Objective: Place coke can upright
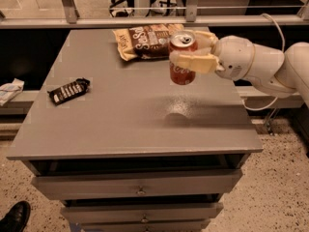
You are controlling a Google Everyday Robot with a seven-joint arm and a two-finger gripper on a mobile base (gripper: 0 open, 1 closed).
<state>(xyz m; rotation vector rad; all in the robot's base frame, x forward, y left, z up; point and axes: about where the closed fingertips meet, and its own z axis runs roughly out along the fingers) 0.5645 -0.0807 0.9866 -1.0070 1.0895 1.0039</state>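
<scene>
The coke can (pixel 182 71) is red-orange with white script and a silver top with a pull tab. It hangs upright in the air above the grey table (pixel 120 115), over the right middle part, with its shadow on the surface below. My gripper (pixel 186 52) comes in from the right on a white arm and is shut on the coke can's upper half, one cream finger (pixel 193 62) across its front.
A brown-and-tan snack bag (pixel 145 40) lies at the table's back, just behind the can. A small black wrapped bar (pixel 69 91) lies at the left. Drawers sit below the table front. A black shoe (pixel 14 217) shows at bottom left.
</scene>
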